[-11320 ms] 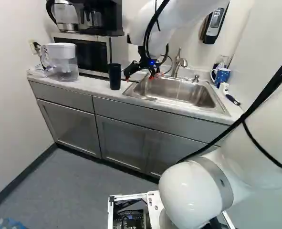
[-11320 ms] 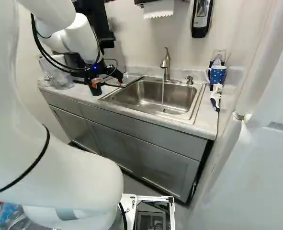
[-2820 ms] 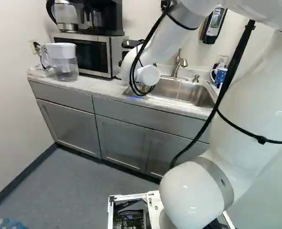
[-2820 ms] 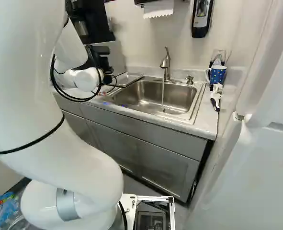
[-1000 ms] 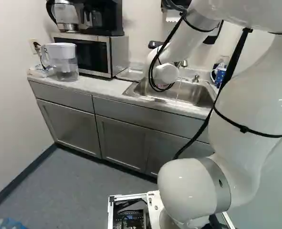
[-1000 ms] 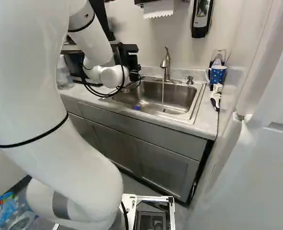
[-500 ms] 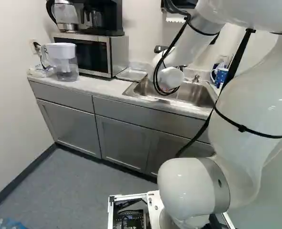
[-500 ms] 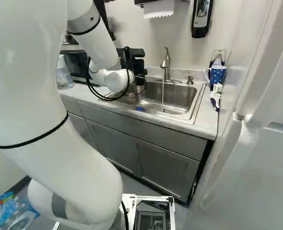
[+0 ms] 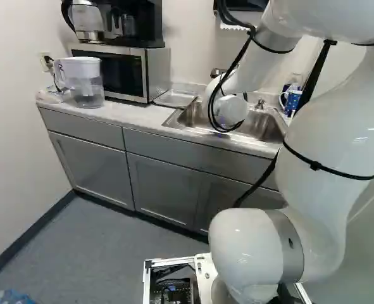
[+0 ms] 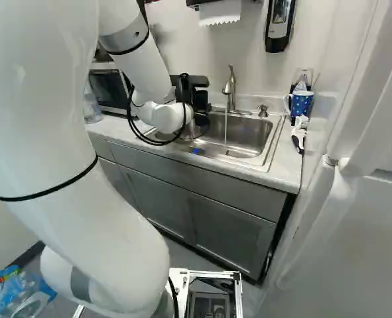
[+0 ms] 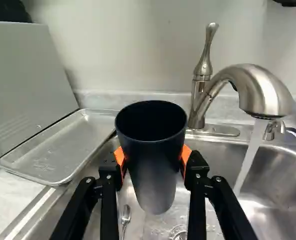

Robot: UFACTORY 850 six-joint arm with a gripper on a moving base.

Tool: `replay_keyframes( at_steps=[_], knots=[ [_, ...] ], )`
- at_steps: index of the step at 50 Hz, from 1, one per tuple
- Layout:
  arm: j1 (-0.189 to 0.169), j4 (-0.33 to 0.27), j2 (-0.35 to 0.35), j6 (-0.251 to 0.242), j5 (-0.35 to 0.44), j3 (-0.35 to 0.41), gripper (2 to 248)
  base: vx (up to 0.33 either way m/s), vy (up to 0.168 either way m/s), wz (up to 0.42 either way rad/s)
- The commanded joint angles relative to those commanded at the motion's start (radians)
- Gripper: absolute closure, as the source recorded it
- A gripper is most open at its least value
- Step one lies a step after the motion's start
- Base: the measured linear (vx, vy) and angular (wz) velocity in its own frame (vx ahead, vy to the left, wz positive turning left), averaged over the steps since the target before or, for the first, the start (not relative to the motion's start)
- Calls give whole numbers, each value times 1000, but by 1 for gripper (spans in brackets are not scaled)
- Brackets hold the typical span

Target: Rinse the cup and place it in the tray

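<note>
Cup above sink, open gap to running water.

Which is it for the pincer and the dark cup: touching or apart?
Touching. The wrist view shows it: the pincer has its orange pads against the dark cup on two opposite sides, below the rim.

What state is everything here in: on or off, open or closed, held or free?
Cup: held over the sink, mouth up; whether wet inside, cannot tell
Gripper: shut on the cup
Faucet: running
Tray: no cup on it
Spoon: lying in the sink
Microwave: closed
Cabinet doors: closed
Pitcher: upright
</note>
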Motion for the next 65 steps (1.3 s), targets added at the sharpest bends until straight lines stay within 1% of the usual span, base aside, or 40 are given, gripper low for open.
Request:
replay_keyframes(
  at_steps=[26,46,65],
  knots=[
    [-29,0,-59,0,-53,-2,126,0,0,0],
    [-65,0,-88,0,-53,16,126,0,0,0],
    [-106,0,-68,0,-53,38,126,0,0,0]
  ],
)
